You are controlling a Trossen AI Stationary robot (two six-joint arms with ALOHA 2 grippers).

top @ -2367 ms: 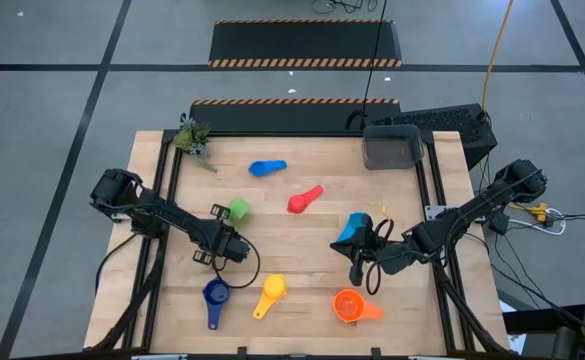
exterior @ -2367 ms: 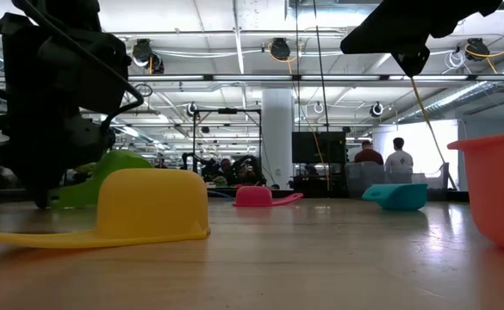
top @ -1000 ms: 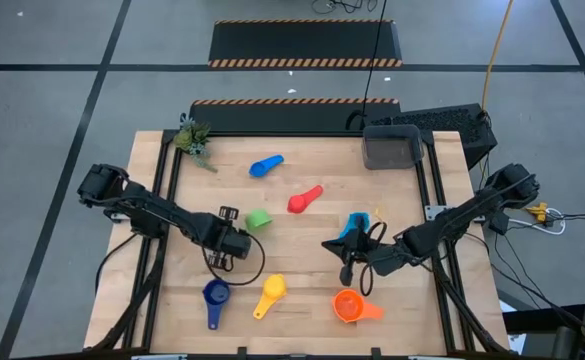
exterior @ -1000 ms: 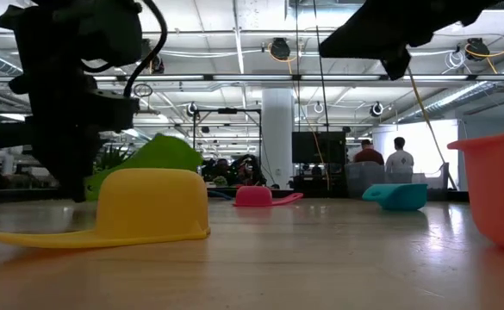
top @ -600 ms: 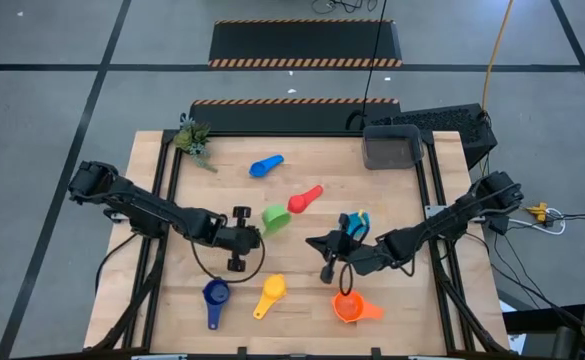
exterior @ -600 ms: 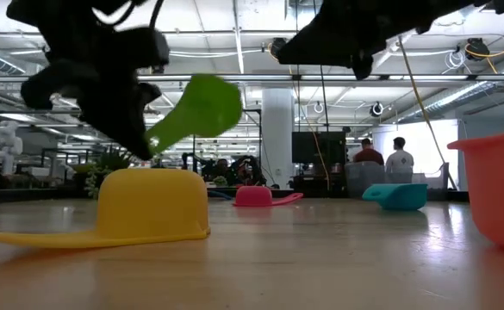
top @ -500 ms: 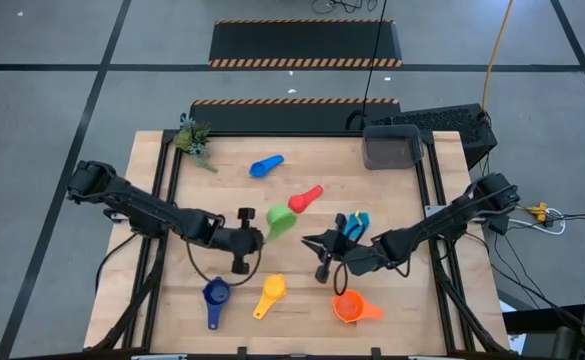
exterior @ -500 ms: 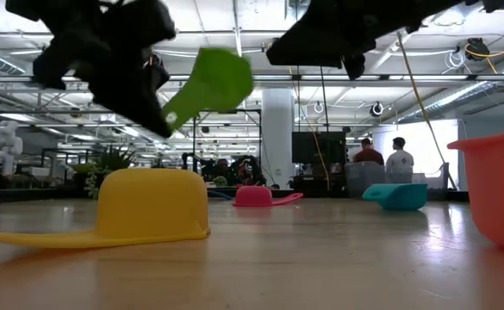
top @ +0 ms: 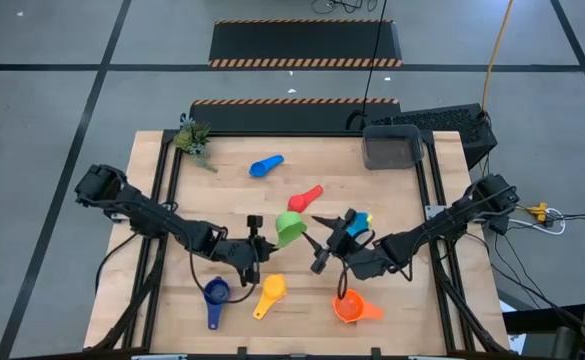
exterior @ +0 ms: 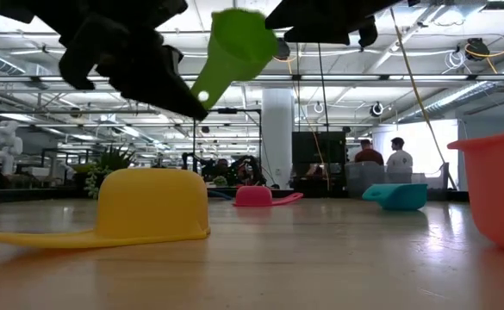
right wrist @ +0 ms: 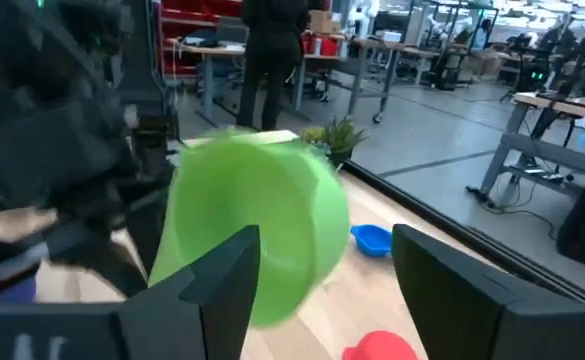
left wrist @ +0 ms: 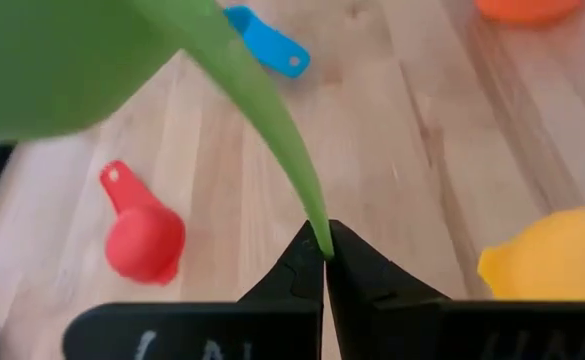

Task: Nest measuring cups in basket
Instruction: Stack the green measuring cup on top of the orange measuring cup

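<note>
Overhead, a pale wooden table fills mid-frame. At centre, the left gripper pinches a green plastic measuring cup by its handle, raised; the right gripper faces it, fingers spread.

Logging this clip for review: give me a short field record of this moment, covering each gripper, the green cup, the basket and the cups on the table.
left gripper: shut on the green cup's handle
green cup: lifted above the table, mid-table
right gripper: open, facing the green cup's bowl, apart from it
basket: far right corner, no cup visible in it
cups on table: blue cup, red cup, navy cup, yellow cup, orange cup
</note>
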